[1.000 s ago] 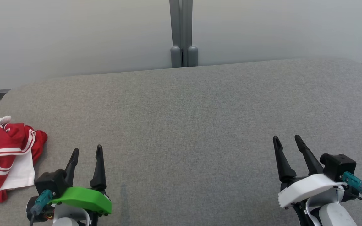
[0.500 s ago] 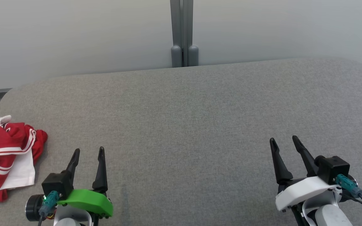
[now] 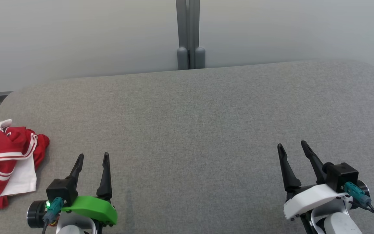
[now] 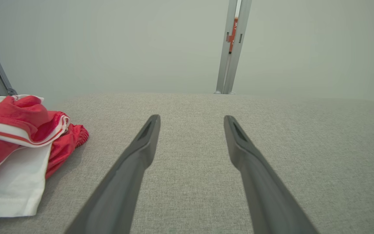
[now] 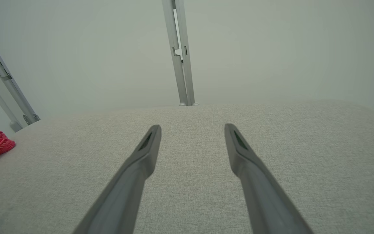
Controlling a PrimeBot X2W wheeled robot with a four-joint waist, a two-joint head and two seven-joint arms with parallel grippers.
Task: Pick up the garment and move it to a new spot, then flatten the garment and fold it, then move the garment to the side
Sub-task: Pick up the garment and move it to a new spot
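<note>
While the grey table (image 3: 206, 123) stretches across the frame, the red-and-white garment (image 3: 5, 162) sits crumpled at its lower left edge, every step seemingly ahead; the left gripper (image 3: 93, 156) and right gripper (image 3: 292, 145) hover along the bottom, jaws spread, holding nothing.

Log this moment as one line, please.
garment: bunched, left edge of gray surface | left gripper: open, empty | right gripper: open, empty

Grey fabric-covered table (image 3: 193, 110), rounded far corners. Crumpled red-and-white garment (image 3: 5, 159) lies at frame's lower left edge, directly on the fabric.
</note>
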